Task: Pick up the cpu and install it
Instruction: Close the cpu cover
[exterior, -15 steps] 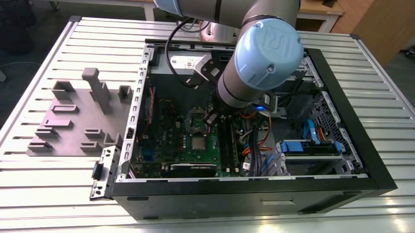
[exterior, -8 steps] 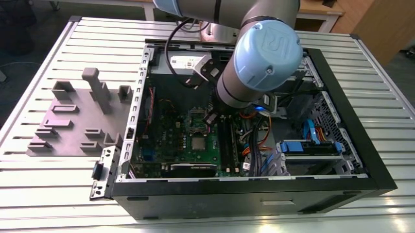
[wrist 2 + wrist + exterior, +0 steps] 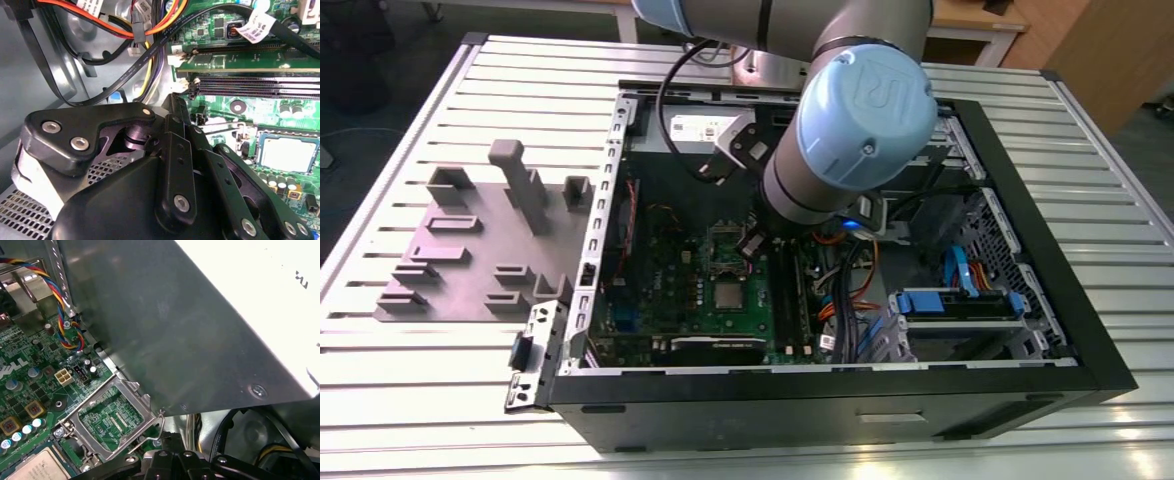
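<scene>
a slatted metal bench (image 3: 454,380) is carrying an open black computer case (image 3: 854,420), lying on its side. the arm (image 3: 854,110) is reaching down into the case from above, its pale blue joint hanging over the middle. on the exterior view's left, a grey blocky fixture (image 3: 467,250) is resting on the bench just beside the case. inside, a green board (image 3: 680,270) is lying flat, with orange, yellow and black cables (image 3: 115,30) running near its long memory slots (image 3: 260,87). the black tool (image 3: 175,150) is hovering over the board near the socket, apart from the chip - whether it is spread or pressed together, i cannot tell. the socket's metal frame (image 3: 92,400) is standing hinged up. the cpu (image 3: 724,293) is sitting flat in the socket, silvery top up - in both wrist views (image 3: 289,154) (image 3: 35,467) it is lying uncovered.
</scene>
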